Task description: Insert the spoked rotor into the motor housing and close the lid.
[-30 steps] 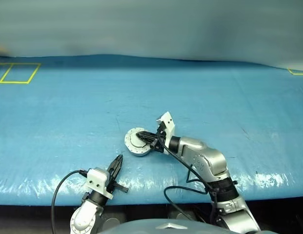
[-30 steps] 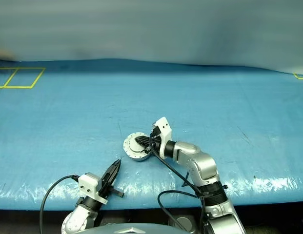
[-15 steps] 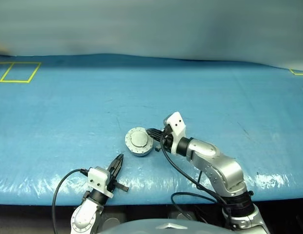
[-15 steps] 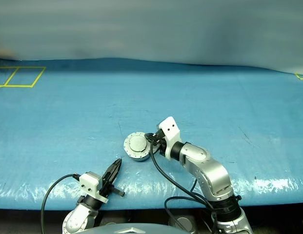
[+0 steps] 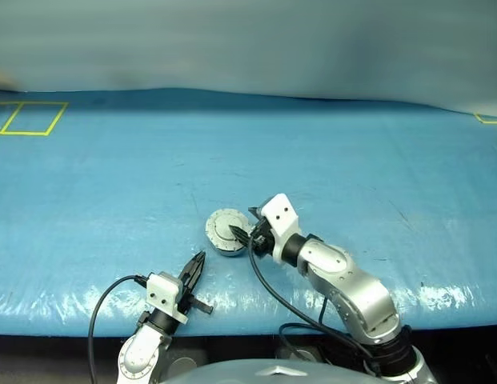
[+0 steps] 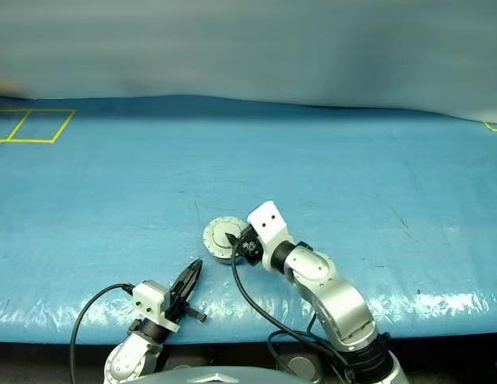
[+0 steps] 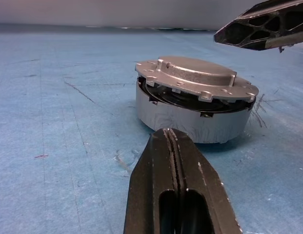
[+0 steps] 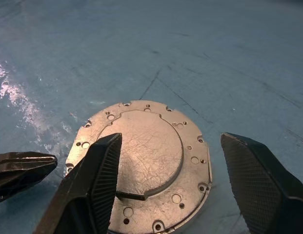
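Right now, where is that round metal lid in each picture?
Left eye: lid at centre, just left of the right gripper.
Right eye: centre.
Left wrist: centre, atop the grey housing.
Right wrist: lower centre.
Shared landmark: blue table.

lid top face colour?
Plain silver-grey metal, finely scratched, small holes round the rim; the lid shows best in the right wrist view.

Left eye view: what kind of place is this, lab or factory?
Probably a robot test bench, not a factory line: a wide table under a blue plastic sheet, yellow tape squares marking zones, and a lone motor housing with its lid down.
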